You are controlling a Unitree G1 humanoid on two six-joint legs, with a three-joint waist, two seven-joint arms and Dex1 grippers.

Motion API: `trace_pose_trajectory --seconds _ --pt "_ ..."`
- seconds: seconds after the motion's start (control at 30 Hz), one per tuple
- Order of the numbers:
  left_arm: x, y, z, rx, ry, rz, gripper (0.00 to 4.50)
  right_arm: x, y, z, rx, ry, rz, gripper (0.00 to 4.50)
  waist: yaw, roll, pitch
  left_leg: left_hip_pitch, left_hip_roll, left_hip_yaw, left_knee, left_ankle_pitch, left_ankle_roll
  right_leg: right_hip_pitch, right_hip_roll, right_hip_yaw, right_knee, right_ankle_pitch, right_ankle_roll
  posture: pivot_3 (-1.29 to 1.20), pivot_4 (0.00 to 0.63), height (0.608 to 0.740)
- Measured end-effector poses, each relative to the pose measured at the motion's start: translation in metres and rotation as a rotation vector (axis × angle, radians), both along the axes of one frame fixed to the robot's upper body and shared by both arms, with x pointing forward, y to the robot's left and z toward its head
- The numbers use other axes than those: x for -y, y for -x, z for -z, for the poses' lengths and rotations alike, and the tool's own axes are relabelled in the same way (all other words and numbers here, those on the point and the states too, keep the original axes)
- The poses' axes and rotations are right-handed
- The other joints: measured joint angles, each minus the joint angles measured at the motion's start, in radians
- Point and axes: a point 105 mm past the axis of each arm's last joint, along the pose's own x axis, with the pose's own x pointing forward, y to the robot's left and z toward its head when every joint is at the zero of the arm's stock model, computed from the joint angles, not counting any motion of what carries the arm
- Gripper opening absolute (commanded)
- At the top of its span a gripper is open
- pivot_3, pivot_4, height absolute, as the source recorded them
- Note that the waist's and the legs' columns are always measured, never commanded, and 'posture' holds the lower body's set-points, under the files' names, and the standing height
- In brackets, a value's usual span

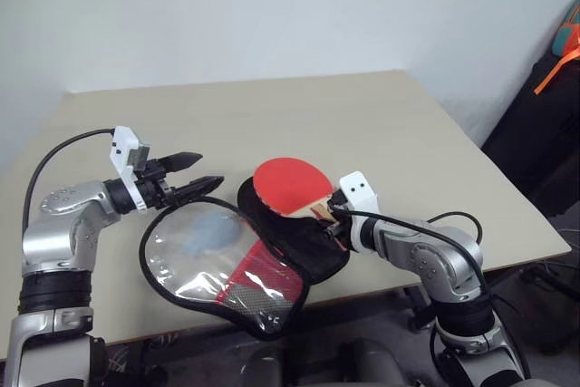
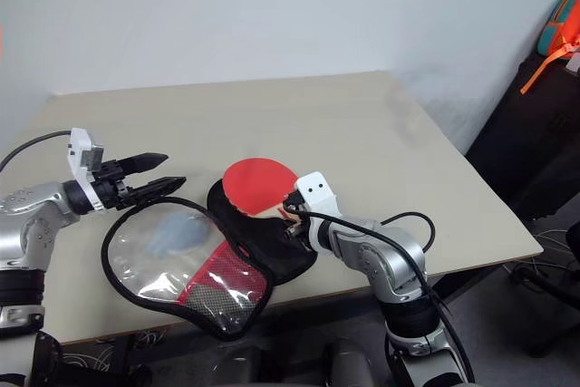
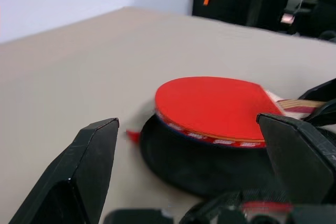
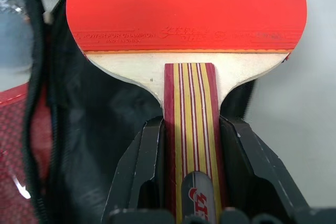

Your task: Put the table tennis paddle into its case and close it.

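Note:
The table tennis paddle (image 1: pixel 290 184) has a round red face and a striped wooden handle (image 4: pixel 190 108). My right gripper (image 4: pixel 190 174) is shut on that handle and holds the paddle just over the black half of the case (image 1: pixel 304 246). The case lies open on the table near the front edge. Its other half, a black-edged clear plastic flap (image 1: pixel 186 265) with red mesh showing through, is spread to the left. My left gripper (image 1: pixel 198 172) is open and hovers at the far rim of that flap, pointing toward the paddle, with nothing between its fingers (image 3: pixel 79 177).
The beige table (image 1: pixel 362 115) stretches back toward a pale wall. A blue-grey lump (image 1: pixel 204 231) shows through the clear flap. A teal-and-orange bag with an orange strap (image 1: pixel 553 70) sits on top of a big black thing past the table's right edge.

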Motion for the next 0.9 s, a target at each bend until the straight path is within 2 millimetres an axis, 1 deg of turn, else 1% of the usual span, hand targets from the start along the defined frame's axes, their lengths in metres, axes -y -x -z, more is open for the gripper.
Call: trace_pose_trajectory --seconds 0.13,0.27,0.47,0.8,0.87,0.9 --pt "-0.002 -0.002 -0.005 0.016 -0.017 0.006 4.50 -0.009 0.002 0.000 -0.016 -0.024 -0.012 1.12 0.000 0.000 0.000 0.000 0.000 0.000 0.000 0.000 0.000 0.000 0.000 0.000 0.000 0.000 0.000 0.00 0.000 0.715" --pt "-0.002 -0.001 -0.006 0.019 -0.018 0.013 4.50 -0.013 0.003 0.003 -0.036 -0.030 -0.007 1.12 -0.001 0.000 0.000 0.000 0.000 0.000 0.000 0.000 0.000 0.000 0.000 0.000 0.000 0.000 0.000 0.00 0.000 0.715" --pt "-0.003 0.001 -0.006 0.009 -0.029 0.013 4.50 -0.013 0.004 0.020 -0.085 0.003 0.024 1.12 -0.001 0.000 0.000 0.000 0.000 0.001 0.000 0.000 0.000 0.000 0.000 0.000 0.000 0.000 0.000 0.00 0.000 0.715" --pt "-0.008 0.005 -0.005 -0.012 -0.045 0.004 4.50 -0.019 0.004 0.025 -0.082 -0.008 0.043 1.12 -0.001 -0.002 -0.001 0.000 0.001 0.001 0.000 0.000 0.000 0.000 0.000 0.000 0.000 0.000 0.000 0.00 0.000 0.715" --pt "-0.008 0.005 -0.004 -0.014 -0.046 0.004 4.50 -0.021 0.003 0.026 -0.085 -0.013 0.044 1.86 -0.001 -0.002 -0.001 0.001 0.001 0.001 0.000 0.000 0.000 0.000 0.000 0.000 0.000 0.000 -0.001 0.00 0.000 0.715" --pt "-0.008 0.005 -0.004 -0.014 -0.046 0.003 4.50 -0.022 0.003 0.028 -0.098 -0.016 0.045 2.11 -0.001 -0.002 -0.001 0.001 0.001 0.001 0.000 0.000 0.000 0.000 0.000 0.000 0.000 0.000 -0.001 0.00 0.000 0.715"
